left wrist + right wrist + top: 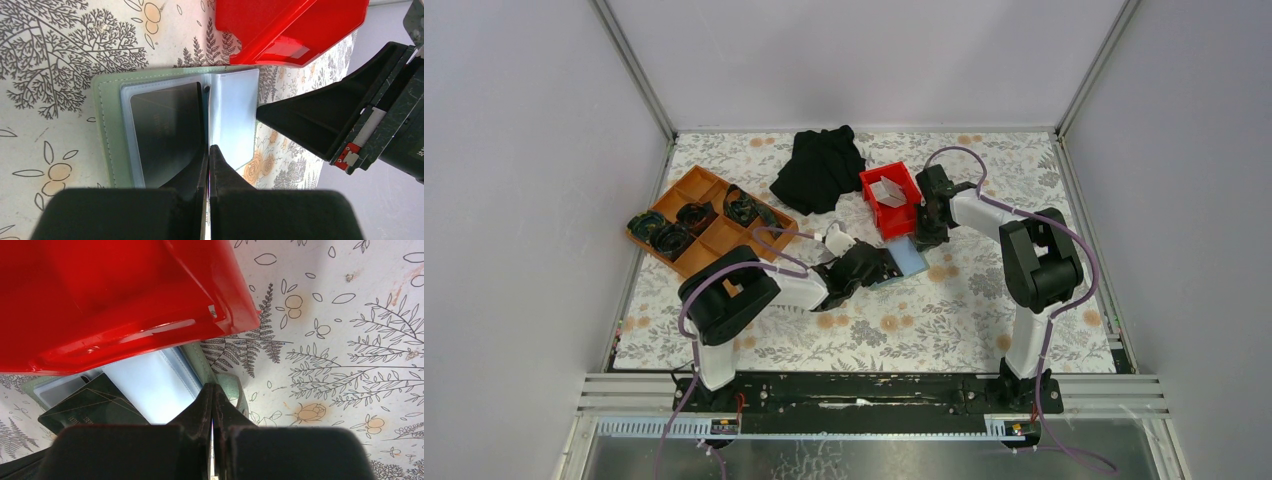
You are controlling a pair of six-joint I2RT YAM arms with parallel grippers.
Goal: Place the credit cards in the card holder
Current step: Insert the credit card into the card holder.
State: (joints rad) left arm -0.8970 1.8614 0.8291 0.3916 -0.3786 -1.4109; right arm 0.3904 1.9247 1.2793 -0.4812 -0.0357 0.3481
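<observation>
Two tools work the same small spot, each with its fingers pressed together and nothing gripped between them. The left tool [209,156] sets its tip at the centre fold of the card holder [106,125], and the right tool [214,395] sets its tip at the holder's outer edge by the snap tab. The holder lies open on the desk, just beside the red bin [876,181], with a dark card [165,130] already in its left sleeve. With the two tips this close, a careless move could knock one against the other. A sideways push on the smooth sleeves could skid the holder under the bin's lip or flip the clear page shut. A nudged bin could tip its contents. Neither tool can take a card until its fingers part, so lifting away may let the holder fold up. The left wrist view shows part of the seated card, and the right tool's fingers alongside. The right wrist view alone shows the tab. Only the overhead view shows the pale credit cards [890,191] standing in the bin, and beyond them the black cloth [821,168] and the orange tray [717,238].
</observation>
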